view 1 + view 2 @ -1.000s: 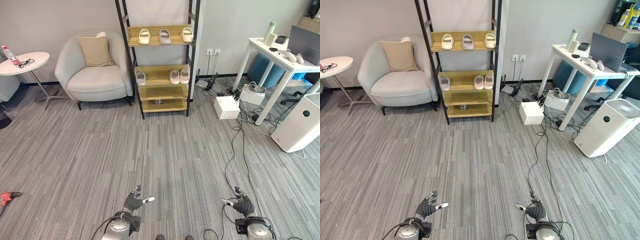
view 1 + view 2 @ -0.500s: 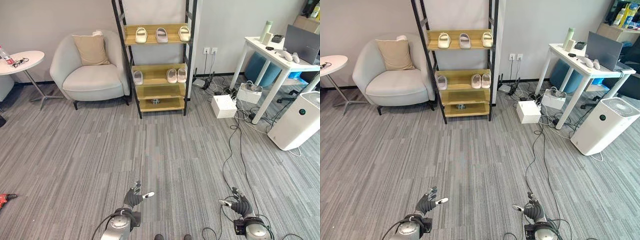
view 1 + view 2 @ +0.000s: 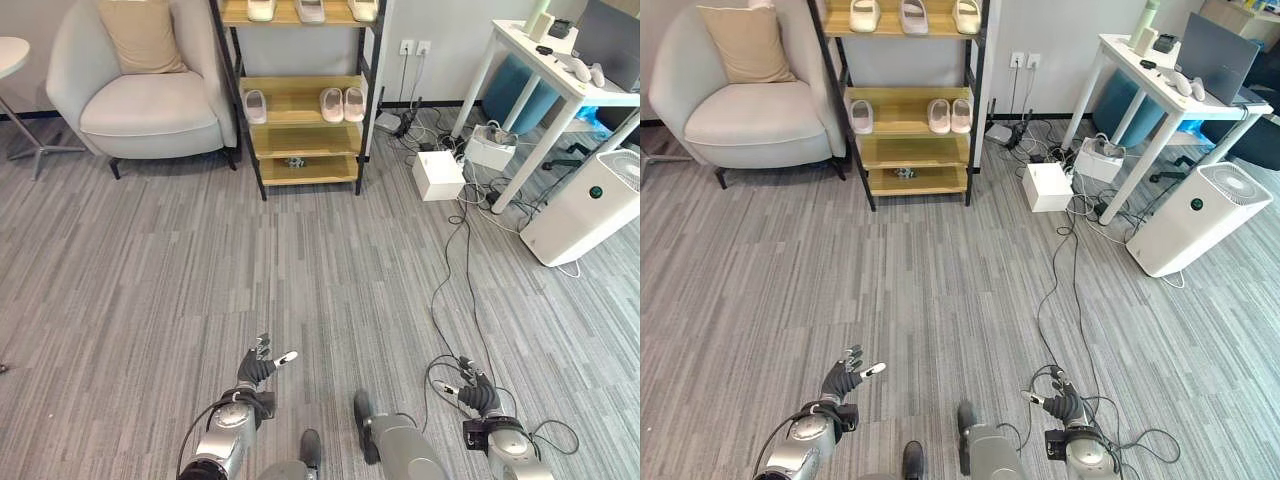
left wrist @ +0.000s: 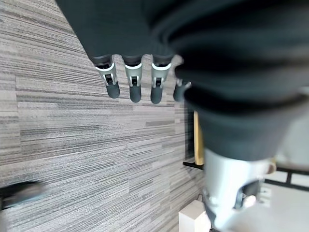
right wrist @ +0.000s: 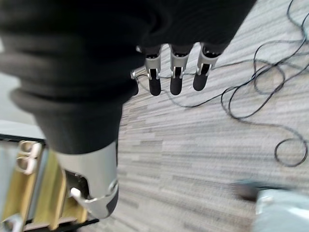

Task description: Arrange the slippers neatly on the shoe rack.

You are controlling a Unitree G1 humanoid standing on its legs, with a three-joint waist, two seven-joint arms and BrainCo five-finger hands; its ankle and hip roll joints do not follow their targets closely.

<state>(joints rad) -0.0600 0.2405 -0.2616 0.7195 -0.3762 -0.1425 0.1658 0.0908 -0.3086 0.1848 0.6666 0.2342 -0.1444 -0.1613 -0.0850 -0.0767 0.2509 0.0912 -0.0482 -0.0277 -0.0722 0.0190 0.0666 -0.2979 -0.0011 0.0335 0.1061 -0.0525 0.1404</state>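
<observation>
Left eye: shoe rack (image 3: 300, 130) far ahead across the floor; lone slipper (image 3: 255, 105) and a pair (image 3: 342, 103) on its middle shelf, well apart from both hands.
Right eye: left hand (image 3: 844, 378) marginally nearer the rack.
Left wrist: fingers (image 4: 133, 83) straight, holding nothing.
Right wrist: right hand (image 5: 174, 72) relaxed, empty.

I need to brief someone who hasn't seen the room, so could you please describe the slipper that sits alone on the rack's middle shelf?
Find the black-framed wooden shoe rack against the far wall, just right of the pale armchair. On its middle shelf, a pair of slippers sits side by side at the right. The lone pale slipper lies at the left end, apart from that pair.
</observation>
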